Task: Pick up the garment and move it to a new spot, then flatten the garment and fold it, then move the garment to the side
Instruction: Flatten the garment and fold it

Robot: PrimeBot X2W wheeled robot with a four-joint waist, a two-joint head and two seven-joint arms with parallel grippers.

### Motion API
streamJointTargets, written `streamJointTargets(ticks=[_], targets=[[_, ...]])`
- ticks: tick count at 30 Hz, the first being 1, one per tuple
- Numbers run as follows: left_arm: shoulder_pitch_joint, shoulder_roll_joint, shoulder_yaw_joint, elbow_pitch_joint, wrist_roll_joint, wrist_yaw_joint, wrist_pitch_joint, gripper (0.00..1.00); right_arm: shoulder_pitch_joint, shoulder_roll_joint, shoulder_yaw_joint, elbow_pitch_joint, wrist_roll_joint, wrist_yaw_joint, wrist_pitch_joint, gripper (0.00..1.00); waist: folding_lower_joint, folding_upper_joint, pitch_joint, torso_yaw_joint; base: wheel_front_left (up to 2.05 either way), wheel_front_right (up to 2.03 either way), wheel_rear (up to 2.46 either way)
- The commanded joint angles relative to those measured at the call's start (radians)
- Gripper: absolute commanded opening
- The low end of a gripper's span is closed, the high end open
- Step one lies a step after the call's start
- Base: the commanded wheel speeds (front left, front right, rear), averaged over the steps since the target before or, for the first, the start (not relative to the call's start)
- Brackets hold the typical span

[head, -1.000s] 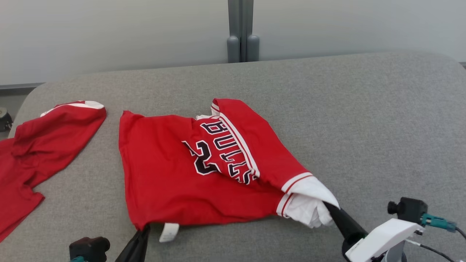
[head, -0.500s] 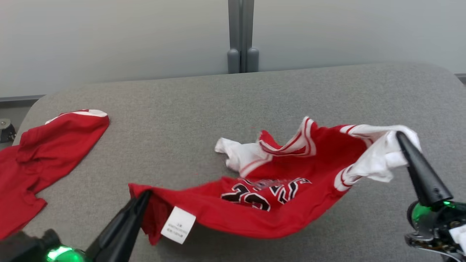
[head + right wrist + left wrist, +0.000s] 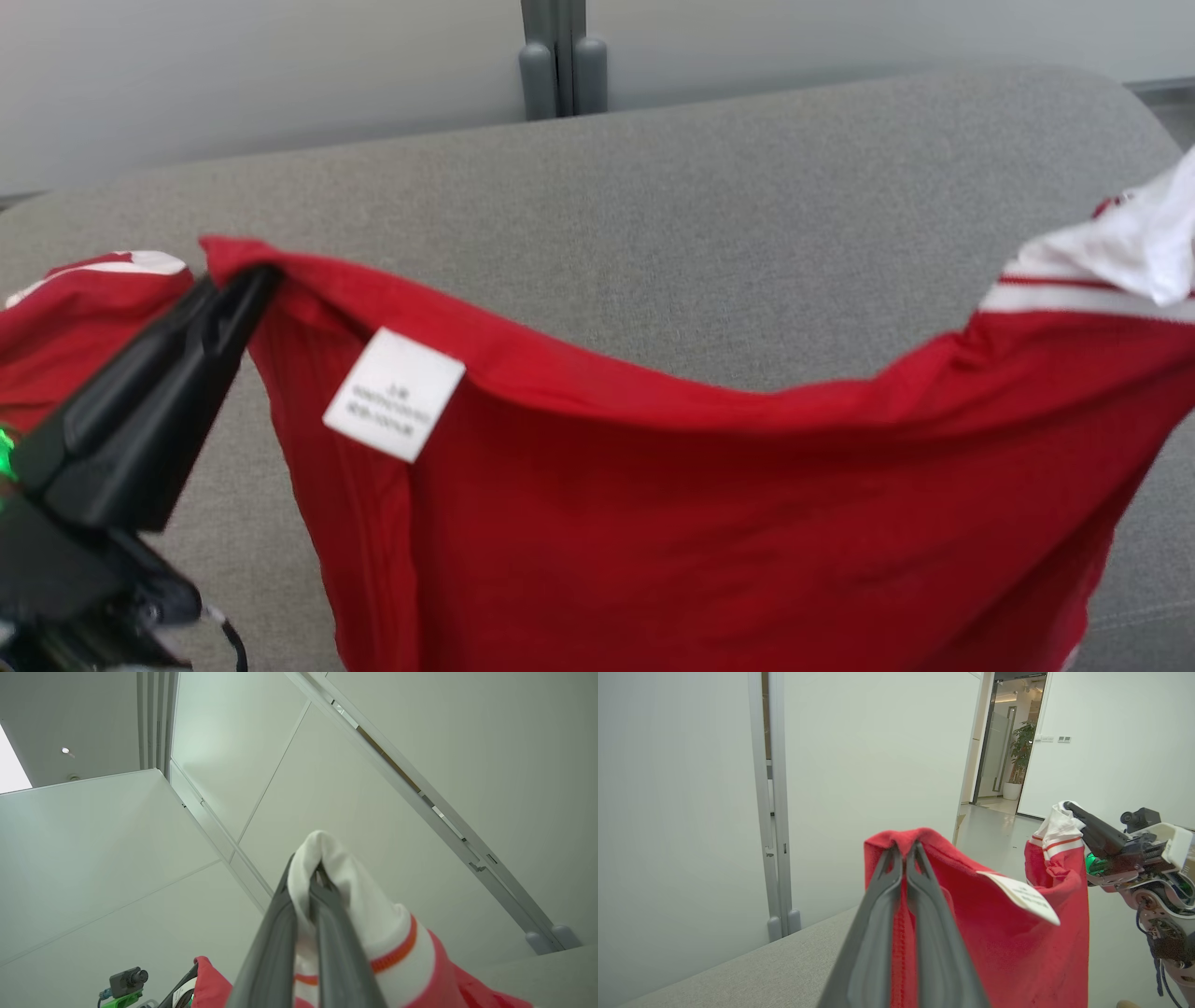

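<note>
A red jersey garment with white trim hangs in the air, stretched between both grippers above the grey table. My left gripper is shut on its red corner near a white label; the left wrist view shows the fingers pinching the red hem. At the far right, the white sleeve end rises out of the head view. My right gripper is shut on that white sleeve, also seen as the right gripper in the left wrist view.
A second red garment lies on the table's left end, behind my left gripper. A grey post stands against the pale wall behind the table. In the left wrist view, a doorway with a plant opens to the right.
Both grippers have lifted the jersey from low over the table to high in the air, spreading it wide. The head camera has shifted, and the right gripper has left its view.
</note>
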Motion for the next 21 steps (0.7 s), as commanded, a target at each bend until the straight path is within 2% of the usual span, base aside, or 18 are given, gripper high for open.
streamJointTargets(ticks=[1, 4, 6, 8, 11, 13, 16, 18, 21], targets=[[-0.069, 0.016, -0.004, 0.044, -0.020, 0.011, 0.024, 0.00, -0.082, 0.008, 0.011, 0.035, -0.058, 0.001, 0.018, 0.00, 0.0000, 0.0000, 0.144, -0.025, 0.00, 0.00, 0.00], [-0.222, 0.066, -0.006, 0.174, -0.002, 0.002, 0.063, 0.00, -0.285, 0.040, 0.058, 0.136, -0.185, 0.001, 0.073, 0.00, 0.0000, 0.0000, 0.237, -0.021, 0.00, 0.00, 0.00], [-0.349, 0.089, -0.020, 0.290, 0.011, -0.003, 0.081, 0.00, -0.475, 0.053, 0.058, 0.258, -0.278, 0.001, 0.090, 0.00, 0.0000, 0.0000, 0.298, -0.018, 0.00, 0.00, 0.00], [-0.518, 0.100, -0.043, 0.445, 0.049, -0.010, 0.071, 0.00, -0.708, 0.059, 0.048, 0.459, -0.356, 0.001, 0.055, 0.00, 0.0000, 0.0000, 0.354, -0.011, 0.00, 0.00, 0.00], [-0.738, 0.082, -0.080, 0.658, 0.137, -0.005, 0.027, 0.00, -1.017, 0.061, 0.054, 0.762, -0.437, 0.001, -0.053, 0.00, 0.0000, 0.0000, 0.426, -0.013, 0.00, 0.00, 0.00], [-0.893, 0.057, -0.117, 0.823, 0.221, -0.012, -0.045, 0.00, -1.223, 0.060, 0.063, 0.995, -0.484, 0.001, -0.174, 0.00, 0.0000, 0.0000, 0.470, -0.013, 0.00, 0.00, 0.00], [-1.074, 0.018, -0.160, 1.032, 0.335, -0.023, -0.200, 0.00, -1.453, 0.059, 0.086, 1.280, -0.523, 0.001, -0.359, 0.00, 0.0000, 0.0000, 0.511, -0.013, 0.00, 0.00, 0.00], [-1.171, -0.006, -0.175, 1.135, 0.387, -0.029, -0.314, 0.00, -1.570, 0.059, 0.113, 1.421, -0.510, 0.001, -0.460, 0.00, 0.0000, 0.0000, 0.541, -0.017, 0.00, 0.00, 0.00], [-1.232, -0.021, -0.212, 1.259, 0.440, -0.047, -0.454, 0.00, -1.628, 0.060, 0.194, 1.564, -0.463, 0.000, -0.553, 0.00, 0.0000, 0.0000, 0.571, -0.021, 0.00, 0.00, 0.00]])
